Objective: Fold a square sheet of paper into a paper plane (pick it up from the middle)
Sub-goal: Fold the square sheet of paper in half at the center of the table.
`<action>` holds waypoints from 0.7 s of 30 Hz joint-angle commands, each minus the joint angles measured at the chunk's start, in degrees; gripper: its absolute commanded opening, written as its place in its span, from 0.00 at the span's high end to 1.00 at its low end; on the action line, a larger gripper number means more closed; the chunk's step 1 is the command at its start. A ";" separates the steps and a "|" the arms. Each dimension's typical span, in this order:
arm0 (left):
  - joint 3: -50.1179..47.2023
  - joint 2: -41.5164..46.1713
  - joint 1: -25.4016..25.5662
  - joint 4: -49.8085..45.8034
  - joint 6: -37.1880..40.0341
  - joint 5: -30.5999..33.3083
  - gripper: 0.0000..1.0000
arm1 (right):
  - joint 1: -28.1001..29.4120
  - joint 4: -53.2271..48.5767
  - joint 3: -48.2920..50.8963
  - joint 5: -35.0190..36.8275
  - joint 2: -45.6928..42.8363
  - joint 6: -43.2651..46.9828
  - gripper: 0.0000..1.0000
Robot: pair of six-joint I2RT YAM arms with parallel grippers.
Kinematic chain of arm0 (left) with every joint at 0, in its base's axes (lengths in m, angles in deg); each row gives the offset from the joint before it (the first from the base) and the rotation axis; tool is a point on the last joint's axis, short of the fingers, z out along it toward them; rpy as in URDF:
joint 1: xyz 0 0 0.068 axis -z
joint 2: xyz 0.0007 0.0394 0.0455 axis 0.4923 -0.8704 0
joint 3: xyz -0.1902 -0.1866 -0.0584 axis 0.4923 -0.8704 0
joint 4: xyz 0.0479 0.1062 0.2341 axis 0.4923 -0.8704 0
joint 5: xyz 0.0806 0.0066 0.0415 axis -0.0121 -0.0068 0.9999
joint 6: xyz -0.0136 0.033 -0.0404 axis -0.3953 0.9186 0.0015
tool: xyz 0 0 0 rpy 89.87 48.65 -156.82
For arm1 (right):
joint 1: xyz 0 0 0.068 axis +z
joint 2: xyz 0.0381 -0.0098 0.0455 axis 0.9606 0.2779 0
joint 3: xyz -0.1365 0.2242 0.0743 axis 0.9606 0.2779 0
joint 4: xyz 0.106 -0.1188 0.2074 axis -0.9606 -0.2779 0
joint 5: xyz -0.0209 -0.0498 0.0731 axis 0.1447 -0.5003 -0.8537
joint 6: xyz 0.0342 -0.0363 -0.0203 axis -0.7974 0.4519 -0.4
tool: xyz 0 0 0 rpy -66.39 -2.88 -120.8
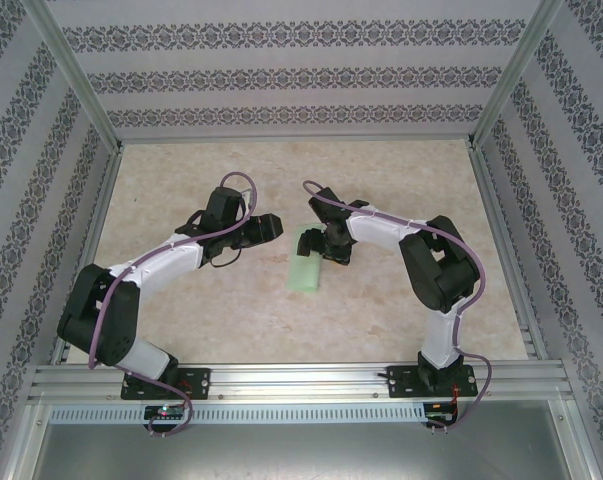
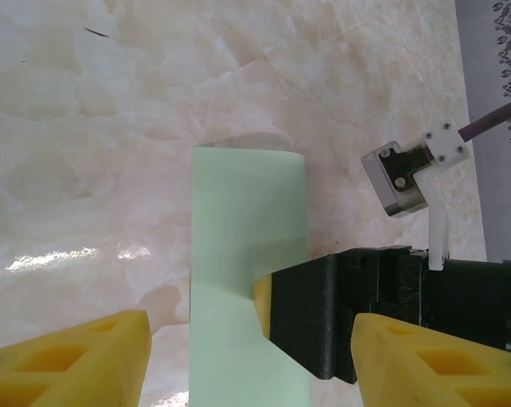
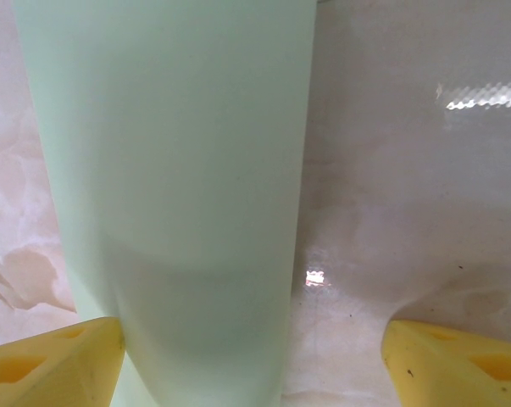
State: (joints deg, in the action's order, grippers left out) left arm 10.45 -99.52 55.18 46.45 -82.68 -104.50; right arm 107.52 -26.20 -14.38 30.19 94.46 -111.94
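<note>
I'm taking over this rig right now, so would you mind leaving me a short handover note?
Sheet of paper: lying on the table between the two arms, as a narrow pale green strip.
Left gripper: open, empty, close to the sheet.
Right gripper: open, low over the sheet, one fingertip at its edge; nothing gripped.
Done: the sheet looks folded in half lengthwise.
Left: nose corners and wings; no pointed tip yet.

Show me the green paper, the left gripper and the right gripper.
green paper (image 1: 307, 275), top view, its visible middle
left gripper (image 2: 251, 352), left wrist view, midway between fingertips
right gripper (image 3: 253, 343), right wrist view, midway between fingertips
</note>
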 commanded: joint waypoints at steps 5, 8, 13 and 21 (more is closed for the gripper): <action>1.52 -1.69 0.81 -0.73 0.63 -1.07 0.38 | 0.45 -0.11 1.36 1.78 4.44 -1.16 0.18; 1.37 -1.62 0.76 -0.61 0.27 -0.89 0.38 | 0.54 -0.70 0.99 2.02 4.92 -1.08 0.18; 1.41 -1.74 0.81 -0.94 0.51 -1.06 0.38 | 0.63 -0.56 1.51 2.56 4.77 -1.19 0.18; 1.24 -2.25 0.80 -0.82 0.11 -1.00 0.42 | 0.84 -1.85 0.75 3.83 5.18 -0.55 0.19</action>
State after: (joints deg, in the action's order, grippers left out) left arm 10.45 -101.14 55.18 46.23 -82.72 -104.52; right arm 107.63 -26.70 -14.84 31.02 94.92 -112.60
